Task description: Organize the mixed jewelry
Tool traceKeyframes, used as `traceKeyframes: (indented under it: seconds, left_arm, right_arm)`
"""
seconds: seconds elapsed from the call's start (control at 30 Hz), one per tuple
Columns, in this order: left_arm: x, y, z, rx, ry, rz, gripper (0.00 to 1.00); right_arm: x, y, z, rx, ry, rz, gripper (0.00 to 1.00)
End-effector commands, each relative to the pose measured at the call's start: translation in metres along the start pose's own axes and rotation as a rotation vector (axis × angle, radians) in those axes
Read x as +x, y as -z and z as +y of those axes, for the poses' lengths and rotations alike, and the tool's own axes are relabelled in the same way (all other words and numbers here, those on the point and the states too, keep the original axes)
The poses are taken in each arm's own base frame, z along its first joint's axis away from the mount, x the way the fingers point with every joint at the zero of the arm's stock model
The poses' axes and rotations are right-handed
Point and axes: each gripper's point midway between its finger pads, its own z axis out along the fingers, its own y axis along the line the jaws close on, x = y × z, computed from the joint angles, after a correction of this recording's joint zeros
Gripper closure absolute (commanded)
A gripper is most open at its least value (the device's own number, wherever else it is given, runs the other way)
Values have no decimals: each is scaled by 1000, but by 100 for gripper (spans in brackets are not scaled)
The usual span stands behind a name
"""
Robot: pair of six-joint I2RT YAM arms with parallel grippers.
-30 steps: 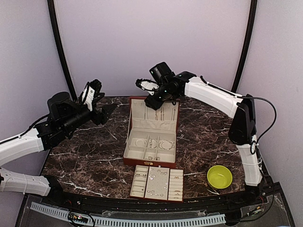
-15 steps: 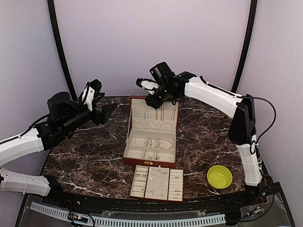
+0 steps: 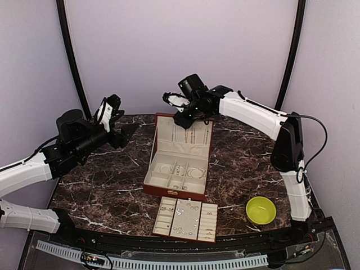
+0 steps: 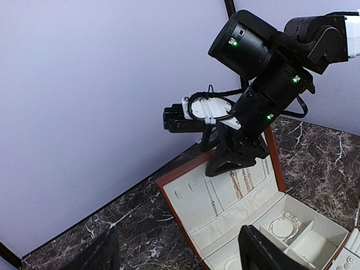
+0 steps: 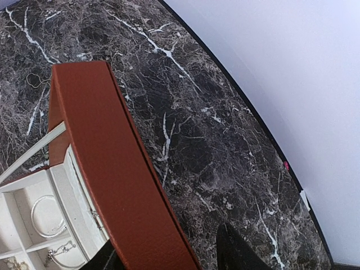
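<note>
The reddish-brown box [image 3: 178, 169] stands open mid-table with its cream-lined lid up. Silvery bracelets and rings [image 3: 181, 171] lie in its compartments, and thin chains [image 4: 243, 179] hang inside the lid. More tiny silvery pieces [image 3: 183, 216] sit in the cream tray [image 3: 210, 220] in front of it. My right gripper [image 3: 188, 119] is at the lid's top edge. In the right wrist view it [image 5: 169, 260] is partly closed, with the lid's edge [image 5: 121, 185] between its jaws. A thin chain loop [image 5: 34, 81] lies on the marble beside the box. My left gripper [image 3: 121, 131] hovers open and empty left of the box, also seen in the left wrist view [image 4: 180, 254].
A yellow-green bowl [image 3: 261, 210] sits at the near right. The marble table [image 3: 95, 180] ends in a straight back edge against the purple wall. The tray touches the box's front side.
The box has slid slightly toward the near left and its lid has shifted with it. The tray has nudged the same way. Both grippers have barely moved.
</note>
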Motion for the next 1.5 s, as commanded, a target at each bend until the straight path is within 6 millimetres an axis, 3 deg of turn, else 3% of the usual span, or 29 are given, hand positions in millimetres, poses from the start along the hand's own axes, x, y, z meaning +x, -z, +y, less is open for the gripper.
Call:
traceKeyframes:
  seconds: [0.0, 0.3, 0.53, 0.7, 0.97, 1.13, 1.27, 1.3, 1.33, 1.37, 1.4, 1.43, 1.47]
  left_arm:
    - [-16, 2, 3, -1, 0, -40, 25]
    - [-17, 3, 4, -3, 1, -45, 25]
    - [-23, 2, -1, 29, 52, -64, 25]
    - [-24, -3, -2, 42, 136, -79, 25]
    - [-10, -17, 12, 14, 258, -21, 24]
    - [28, -29, 28, -17, 444, 71, 22]
    - [78, -50, 43, -66, 552, 255, 23]
    - [101, -59, 44, -79, 554, 330, 25]
    - [106, -64, 51, -94, 550, 374, 29]
    - [129, -72, 54, -109, 520, 444, 30]
    - [128, -79, 58, -107, 471, 469, 34]
    - [148, -87, 59, -114, 446, 523, 36]
    - [147, -94, 63, -109, 392, 541, 39]
  right_arm:
    - [-4, -13, -4, 33, -54, -22, 50]
    - [-20, 17, -14, 61, -60, -72, 33]
    - [-28, 41, -10, 17, -63, -124, 19]
    - [-41, 69, -4, -37, -81, -213, 6]
    - [-55, 120, 6, -140, -124, -366, 4]
    - [-39, 148, -10, -104, -226, -464, 5]
    - [-9, 162, -25, -86, -317, -495, 6]
    - [-1, 164, -29, -79, -336, -496, 7]
    - [8, 164, -32, -69, -351, -493, 7]
    - [15, 167, -35, -65, -367, -494, 7]
    - [25, 167, -38, -60, -393, -489, 7]
    - [32, 168, -40, -55, -407, -487, 7]
    - [38, 169, -42, -51, -420, -487, 7]
